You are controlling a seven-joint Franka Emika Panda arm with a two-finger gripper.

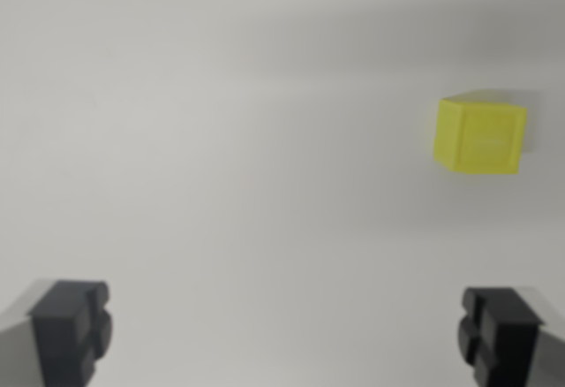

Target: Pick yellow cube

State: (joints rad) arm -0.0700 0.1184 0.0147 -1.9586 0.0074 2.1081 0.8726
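A yellow cube [479,133] rests on the white surface in the upper right of the wrist view, slightly blurred. My gripper [282,334] is open, its two dark fingertips [71,330] showing at the bottom left and bottom right corners. Nothing lies between the fingers. The cube sits ahead of the right fingertip, well apart from both, and off to the right of the gap's middle.
A plain white table surface [221,140] fills the view. A faint shadow band crosses the top. No other objects show.
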